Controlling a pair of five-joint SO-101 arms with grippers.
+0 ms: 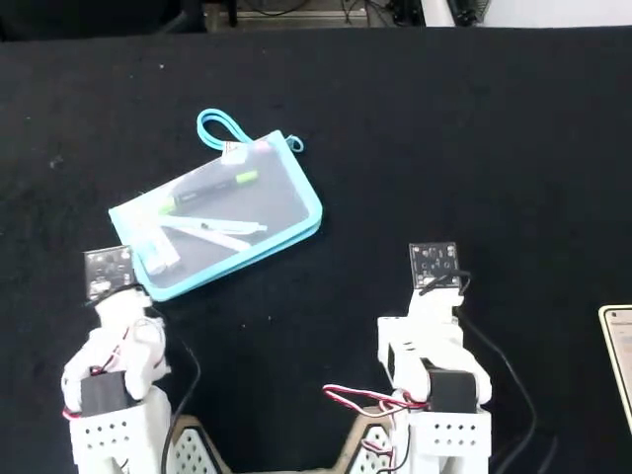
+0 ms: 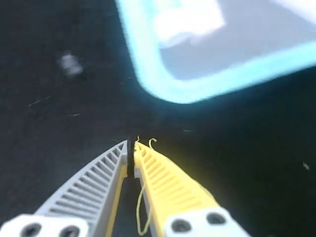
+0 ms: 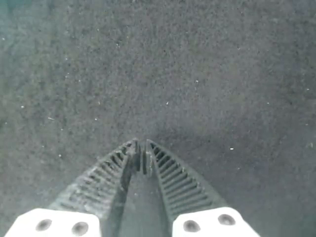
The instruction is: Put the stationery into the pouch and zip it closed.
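A light-blue pouch [image 1: 219, 213] with a clear front lies flat on the black table, left of the middle, its loop strap [image 1: 219, 130] toward the back. Through the front I see a green-and-black marker [image 1: 207, 192], a white pen [image 1: 212, 230] and a white eraser [image 1: 160, 252] inside. In the left wrist view the pouch's corner [image 2: 163, 91] sits just ahead of my left gripper [image 2: 131, 145], which is shut on nothing. My left arm [image 1: 111, 272] stands at the pouch's near-left corner. My right gripper [image 3: 141, 146] is shut over bare cloth, well right of the pouch.
The black cloth [image 1: 474, 148] covers the whole table. A pale card or box [image 1: 619, 348] pokes in at the right edge. Red and white cables [image 1: 360, 400] run between the two arm bases at the front.
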